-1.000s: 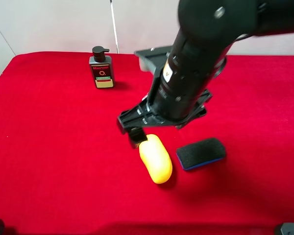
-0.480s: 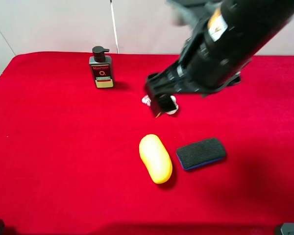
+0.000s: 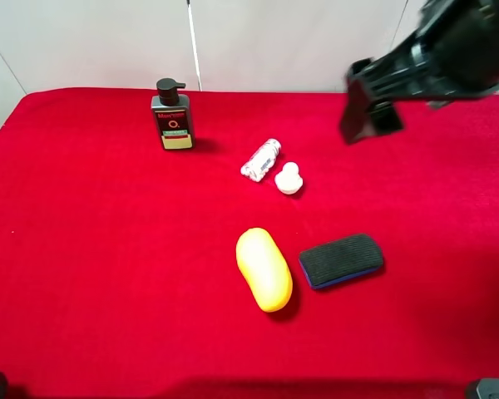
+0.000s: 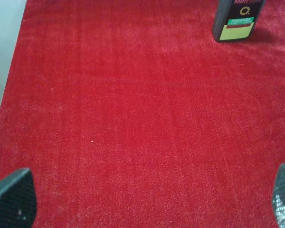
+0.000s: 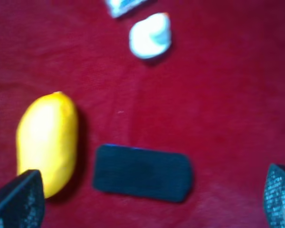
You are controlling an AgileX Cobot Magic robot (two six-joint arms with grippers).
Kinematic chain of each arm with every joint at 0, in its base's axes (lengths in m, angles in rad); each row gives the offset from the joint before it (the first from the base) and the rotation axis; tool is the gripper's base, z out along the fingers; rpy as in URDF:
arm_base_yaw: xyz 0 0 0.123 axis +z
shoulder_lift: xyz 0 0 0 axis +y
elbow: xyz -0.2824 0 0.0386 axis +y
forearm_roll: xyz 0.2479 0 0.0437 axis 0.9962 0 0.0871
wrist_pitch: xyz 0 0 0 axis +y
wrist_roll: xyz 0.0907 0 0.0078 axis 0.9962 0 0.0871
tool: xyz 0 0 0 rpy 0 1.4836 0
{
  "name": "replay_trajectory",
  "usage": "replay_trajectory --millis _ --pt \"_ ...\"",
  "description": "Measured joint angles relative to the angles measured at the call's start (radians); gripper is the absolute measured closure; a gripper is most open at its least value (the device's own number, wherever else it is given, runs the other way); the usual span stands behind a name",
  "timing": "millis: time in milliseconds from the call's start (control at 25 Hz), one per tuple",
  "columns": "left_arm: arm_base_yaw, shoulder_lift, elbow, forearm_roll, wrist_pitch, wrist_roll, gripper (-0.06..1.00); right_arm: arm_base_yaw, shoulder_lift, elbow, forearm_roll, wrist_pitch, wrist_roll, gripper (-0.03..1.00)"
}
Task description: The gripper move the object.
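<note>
The object, a glossy yellow oval, lies on the red cloth left of the black eraser; in the right wrist view the object sits free, with nothing touching it. My right gripper hangs high at the back right, well away from the object. Its fingers stand wide apart, so the right gripper is open and holds nothing. My left gripper is also open, over bare cloth.
A black, blue-edged eraser lies just right of the object. Behind them are a small white duck and a white wrapped item. A dark pump bottle stands at the back left, and the bottle shows in the left wrist view too.
My right arm has lifted off the object and swung up to the back right, uncovering the duck and the wrapped item. The object and eraser have stayed put.
</note>
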Motion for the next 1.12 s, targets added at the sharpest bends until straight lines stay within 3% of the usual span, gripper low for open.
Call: replay_trajectory --millis 160,440,840,960,1120 --pt "0.0 0.0 0.0 0.0 0.0 0.0 -0.05 0.0 -0.073 0.0 -0.052 0.037 -0.041 0.27" --pt "0.0 0.0 0.0 0.0 0.0 0.0 -0.05 0.0 -0.211 0.0 -0.054 0.137 -0.058 0.27" --pt "0.0 0.0 0.0 0.0 0.0 0.0 -0.05 -0.01 -0.376 0.0 -0.053 0.152 -0.065 0.27" --pt "0.0 0.0 0.0 0.0 0.0 0.0 -0.05 -0.088 -0.415 0.0 -0.024 0.153 -0.124 0.27" --pt "0.0 0.0 0.0 0.0 0.0 0.0 -0.05 -0.271 -0.456 0.0 0.074 0.153 -0.268 0.27"
